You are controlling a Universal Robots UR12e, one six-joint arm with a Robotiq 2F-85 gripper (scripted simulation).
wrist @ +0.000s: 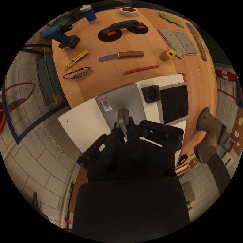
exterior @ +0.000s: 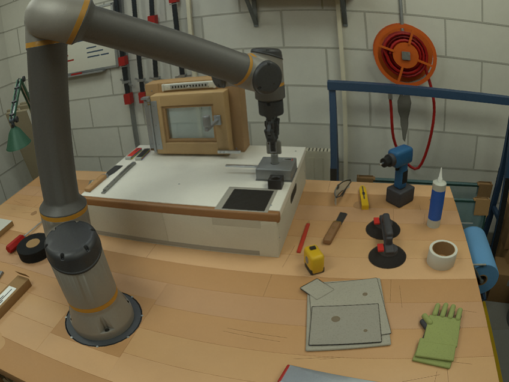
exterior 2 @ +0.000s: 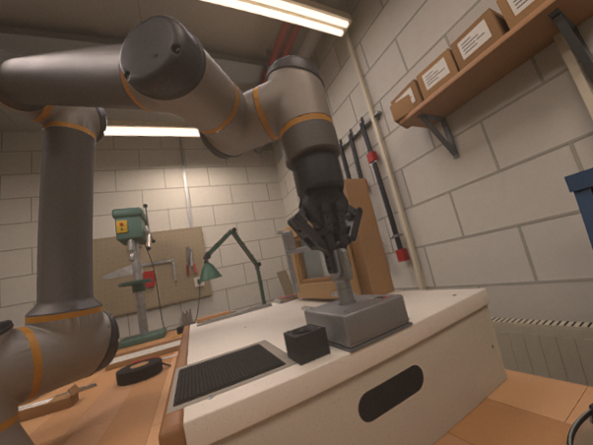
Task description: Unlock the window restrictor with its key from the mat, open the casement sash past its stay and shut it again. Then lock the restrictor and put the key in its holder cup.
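Observation:
The grey key [exterior: 274, 153] [exterior 2: 342, 281] [wrist: 122, 117] stands upright in the grey restrictor lock box [exterior: 276, 167] [exterior 2: 358, 318] [wrist: 122, 105] on the right of the white platform. A thin stay rod [exterior: 241, 165] runs left from the box. The black holder cup [exterior: 275, 181] [exterior 2: 306, 342] [wrist: 151, 93] sits just in front of the box. The black ribbed mat [exterior: 248, 199] [exterior 2: 226, 370] [wrist: 174, 102] lies beside the cup. The wooden casement window [exterior: 193, 121] stands at the platform's back, its sash closed. My gripper [exterior: 272, 140] [exterior 2: 333, 259] [wrist: 123, 129] points straight down over the box and is closed on the key's head.
A white tape roll [exterior: 441, 254] sits at the bench's right. A blue drill [exterior: 398, 174], suction lifter [exterior: 385, 239], knife [exterior: 334, 228], red pencil [exterior: 303, 237] and yellow tape measure [exterior: 313, 259] lie right of the platform. Chisels [exterior: 111, 177] lie on the platform's left.

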